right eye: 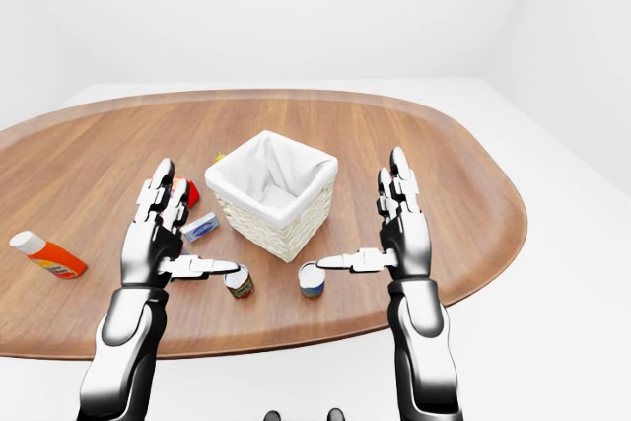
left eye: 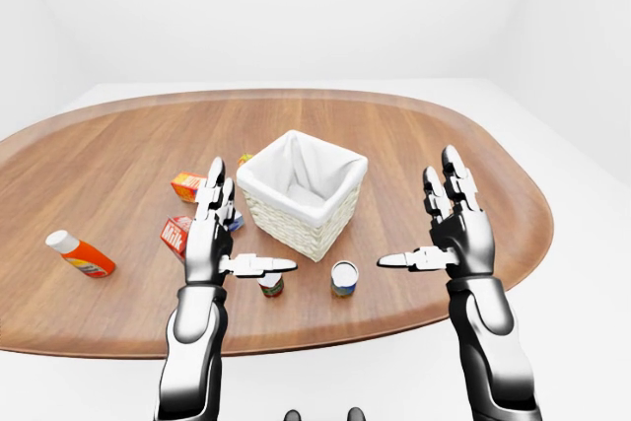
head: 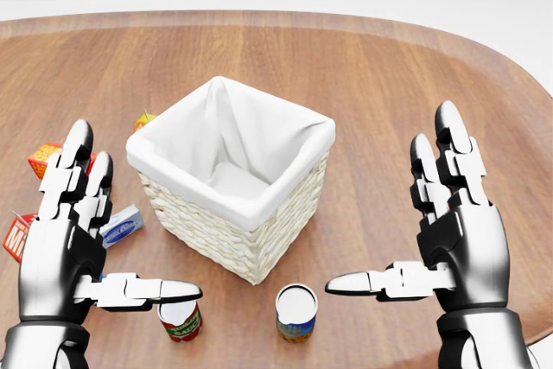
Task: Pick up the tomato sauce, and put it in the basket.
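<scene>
The tomato sauce [head: 181, 321] is a small red can with a green label, standing on the wooden table [head: 389, 66] at the bottom of the head view, partly under my left thumb. My left hand [head: 121, 231] hovers open above and to the left of it, touching nothing. The wicker basket [head: 226, 244] with its white cloth lining stands just above the can in the view, its inside bare. My right hand [head: 389, 205] is open to the right of the basket, holding nothing.
A blue and yellow can [head: 296, 313] stands to the right of the tomato sauce. Left of the basket lie a butter box [head: 43, 158], a milk carton [head: 15, 236] and a small blue and white box [head: 122, 225]. An orange bottle [left eye: 79, 253] lies far left.
</scene>
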### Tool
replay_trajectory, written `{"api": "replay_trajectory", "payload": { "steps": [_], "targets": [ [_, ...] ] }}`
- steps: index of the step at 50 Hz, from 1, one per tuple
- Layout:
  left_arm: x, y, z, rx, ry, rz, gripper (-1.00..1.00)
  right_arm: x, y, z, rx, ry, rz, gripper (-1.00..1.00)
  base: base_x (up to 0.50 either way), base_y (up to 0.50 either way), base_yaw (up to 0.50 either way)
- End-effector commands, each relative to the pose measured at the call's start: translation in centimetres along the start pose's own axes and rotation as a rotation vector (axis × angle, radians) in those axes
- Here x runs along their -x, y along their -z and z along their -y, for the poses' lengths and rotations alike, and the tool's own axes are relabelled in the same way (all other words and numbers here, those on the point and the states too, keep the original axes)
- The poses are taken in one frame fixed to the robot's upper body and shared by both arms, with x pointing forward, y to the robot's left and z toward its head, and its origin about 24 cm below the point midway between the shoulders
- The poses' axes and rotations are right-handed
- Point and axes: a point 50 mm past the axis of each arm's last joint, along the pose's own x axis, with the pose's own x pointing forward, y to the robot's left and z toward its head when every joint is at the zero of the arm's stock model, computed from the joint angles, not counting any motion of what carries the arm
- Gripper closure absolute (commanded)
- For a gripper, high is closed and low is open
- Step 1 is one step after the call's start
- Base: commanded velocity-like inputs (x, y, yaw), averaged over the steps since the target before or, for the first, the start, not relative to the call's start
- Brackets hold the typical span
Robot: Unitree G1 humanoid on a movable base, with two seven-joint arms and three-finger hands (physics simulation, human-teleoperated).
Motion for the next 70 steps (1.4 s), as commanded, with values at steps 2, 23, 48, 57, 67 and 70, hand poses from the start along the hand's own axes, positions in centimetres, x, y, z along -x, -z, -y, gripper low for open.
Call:
{"api": "replay_trajectory", "payload": {
  "steps": [2, 23, 48, 57, 67, 70],
  "targets": [
    [0.0, -0.1, 0.0, -0.001, -0.001, 0.003, -0.98, 0.0, 0.1, 0.0, 0.005, 0.004, -0.002, -1.00, 0.00, 0.00, 0.00],
    [0.3, 0.5, 0.1, 0.000, 0.001, -0.024, -0.98, 0.2, -0.2, -0.3, 0.015, -0.007, 0.005, -1.00, 0.00, 0.00, 0.00],
    [0.3, 1.4, 0.0, 0.006, 0.001, -0.062, -0.97, 0.2, 0.1, -0.2, 0.010, -0.008, -0.007, -1.00, 0.00, 0.00, 0.00],
    [0.2, 1.4, 0.0, -0.001, -0.001, -0.062, -0.98, 0.1, -0.1, -0.2, 0.010, -0.008, 0.001, -1.00, 0.00, 0.00, 0.00],
    [-0.4, 1.0, -0.6, -0.021, -0.018, -0.041, -0.98, 0.1, 0.1, -0.2, 0.011, -0.007, -0.005, -1.00, 0.00, 0.00, 0.00],
    [-0.4, 1.3, -0.8, -0.031, -0.027, -0.056, -0.98, 0.1, 0.1, -0.2, 0.011, -0.007, -0.006, -1.00, 0.00, 0.00, 0.00]
  ]
}}
